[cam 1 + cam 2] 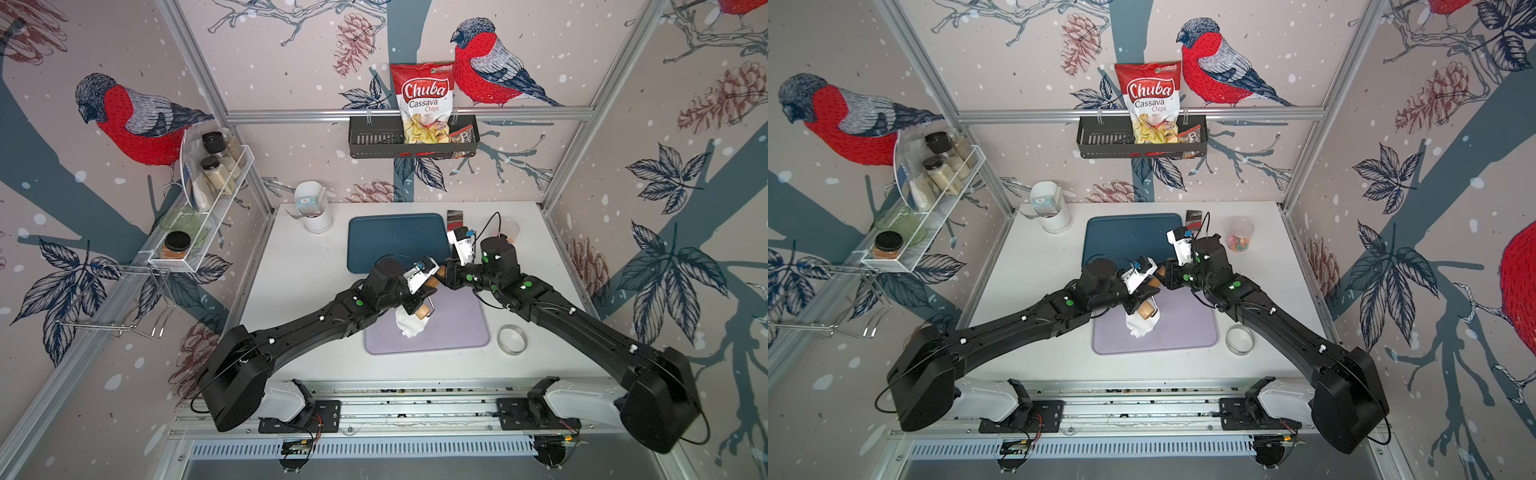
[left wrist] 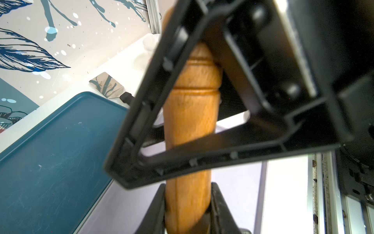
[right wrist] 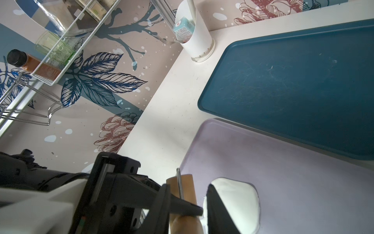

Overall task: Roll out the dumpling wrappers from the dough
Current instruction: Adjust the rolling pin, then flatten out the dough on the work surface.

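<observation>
Overhead pair, two wrist close-ups
Both top views look down over the whole table point(image 1: 307, 270); both close wrist cameras share the blue tray point(image 2: 50, 162).

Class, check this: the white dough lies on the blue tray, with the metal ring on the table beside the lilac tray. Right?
No: the dough lies on the lilac tray, as both top views show. The metal ring is as stated.

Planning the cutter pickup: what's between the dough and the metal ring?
Nothing loose. From the dough to the metal ring there is only bare lilac tray, then a strip of white table. Both top views show it.
</observation>
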